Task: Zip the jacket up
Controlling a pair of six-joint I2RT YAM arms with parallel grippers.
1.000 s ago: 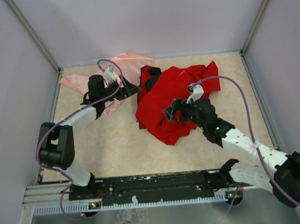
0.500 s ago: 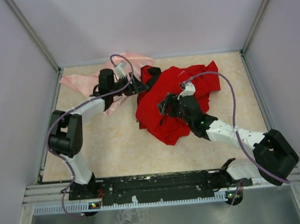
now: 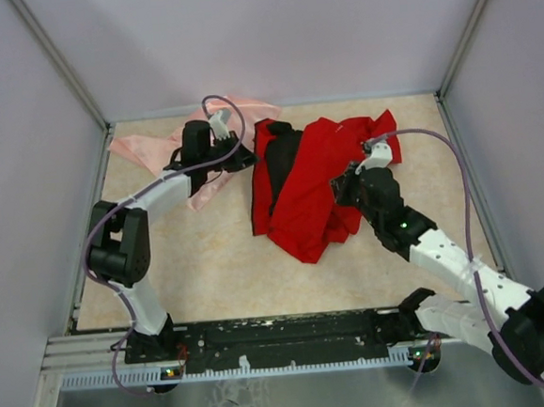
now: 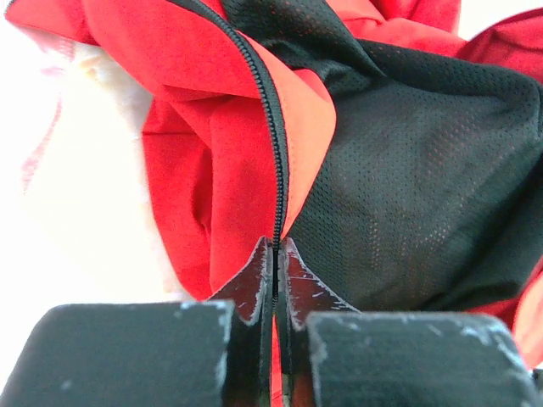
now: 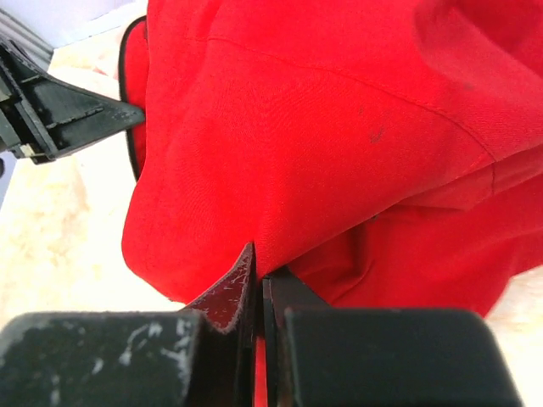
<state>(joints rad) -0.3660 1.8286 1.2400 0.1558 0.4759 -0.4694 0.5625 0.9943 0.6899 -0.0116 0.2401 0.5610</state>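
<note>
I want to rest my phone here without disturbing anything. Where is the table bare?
Widest bare table lies between the jacket and the near mounting rail. A smaller patch sits in the back right corner, between jacket and right wall. Back left is crowded: pink cloth, left gripper and jacket collar meet there.

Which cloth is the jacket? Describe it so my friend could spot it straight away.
Start from the beige table; toward its far edge, near the middle, lies a crumpled heap, the jacket. It is bright red with a black zipper and black mesh lining, unlike the pale pink cloth to its left.
</note>
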